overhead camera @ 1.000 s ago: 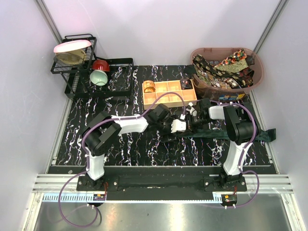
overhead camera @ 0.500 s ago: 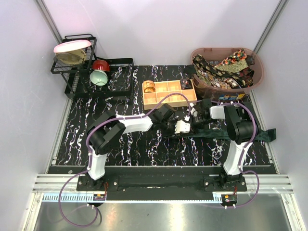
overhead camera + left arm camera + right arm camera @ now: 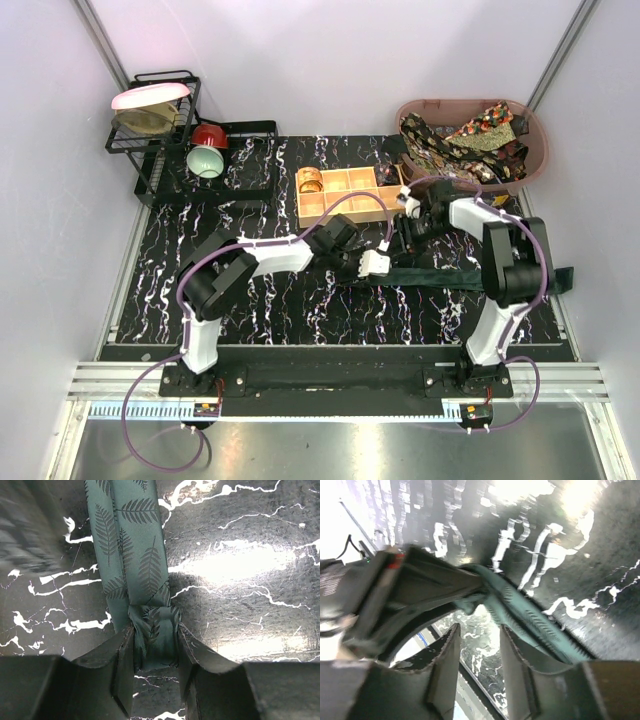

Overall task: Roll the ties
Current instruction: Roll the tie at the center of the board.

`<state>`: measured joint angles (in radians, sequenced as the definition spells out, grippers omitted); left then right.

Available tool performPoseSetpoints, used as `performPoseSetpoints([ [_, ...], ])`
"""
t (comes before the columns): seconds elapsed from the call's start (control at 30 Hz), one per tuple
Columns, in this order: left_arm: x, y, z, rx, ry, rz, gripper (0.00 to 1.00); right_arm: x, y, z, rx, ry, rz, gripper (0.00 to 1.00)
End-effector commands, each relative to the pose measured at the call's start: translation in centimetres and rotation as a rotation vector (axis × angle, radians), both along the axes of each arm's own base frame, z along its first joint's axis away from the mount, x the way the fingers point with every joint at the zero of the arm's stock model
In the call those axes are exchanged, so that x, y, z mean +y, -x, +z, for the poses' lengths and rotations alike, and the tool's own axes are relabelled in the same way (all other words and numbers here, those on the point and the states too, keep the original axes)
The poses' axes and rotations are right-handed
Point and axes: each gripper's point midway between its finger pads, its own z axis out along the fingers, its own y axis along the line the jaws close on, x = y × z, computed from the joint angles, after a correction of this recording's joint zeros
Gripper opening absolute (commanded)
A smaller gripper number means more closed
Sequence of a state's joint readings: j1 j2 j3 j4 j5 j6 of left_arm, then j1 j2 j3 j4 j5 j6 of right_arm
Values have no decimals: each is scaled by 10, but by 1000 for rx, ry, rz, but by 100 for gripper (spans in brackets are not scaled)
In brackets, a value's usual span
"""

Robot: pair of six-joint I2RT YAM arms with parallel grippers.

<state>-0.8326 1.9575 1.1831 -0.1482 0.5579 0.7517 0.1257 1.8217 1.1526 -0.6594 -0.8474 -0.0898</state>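
Observation:
A dark green tie with a leaf print (image 3: 470, 277) lies flat across the right of the black marbled table, its far end reaching the table's right edge. Its left end is folded into a small bunch (image 3: 152, 635). My left gripper (image 3: 377, 263) (image 3: 152, 630) is shut on that bunch. The tie's strip (image 3: 130, 540) runs away from the jaws. My right gripper (image 3: 403, 226) (image 3: 479, 627) hovers just behind the tie, open, with nothing between its fingers. The green tie (image 3: 525, 612) passes beyond its fingertips.
A tan wooden box (image 3: 350, 205) with square compartments stands behind the grippers, a gold roll (image 3: 310, 180) in its left corner. A pink basket (image 3: 530, 150) at the back right holds several patterned ties (image 3: 465, 140). A black dish rack (image 3: 165, 120) with bowls (image 3: 207, 160) stands at the back left.
My left gripper has closed on the tie's folded end. My right gripper has opened, let go, and drawn back toward the wooden box.

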Motion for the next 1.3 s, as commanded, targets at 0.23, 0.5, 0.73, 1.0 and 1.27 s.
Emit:
performPoseSetpoints([
  [0.23, 25, 20, -11, 67, -50, -25, 15, 3, -10, -51, 183, 63, -79, 31],
  [0.5, 15, 3, 17, 71, 58, 70, 12, -6, 3, -82, 230, 186, -72, 3],
  [0.73, 9, -14, 41, 94, 142, 185, 11, -12, 7, -89, 242, 226, -58, 0],
  [1.0, 9, -29, 29, 94, 117, 275, 10, -12, 8, -91, 254, 227, -60, 0],
  [1.27, 25, -16, -7, 156, -22, 258, 9, 2, -11, -40, 137, 117, -31, 14],
])
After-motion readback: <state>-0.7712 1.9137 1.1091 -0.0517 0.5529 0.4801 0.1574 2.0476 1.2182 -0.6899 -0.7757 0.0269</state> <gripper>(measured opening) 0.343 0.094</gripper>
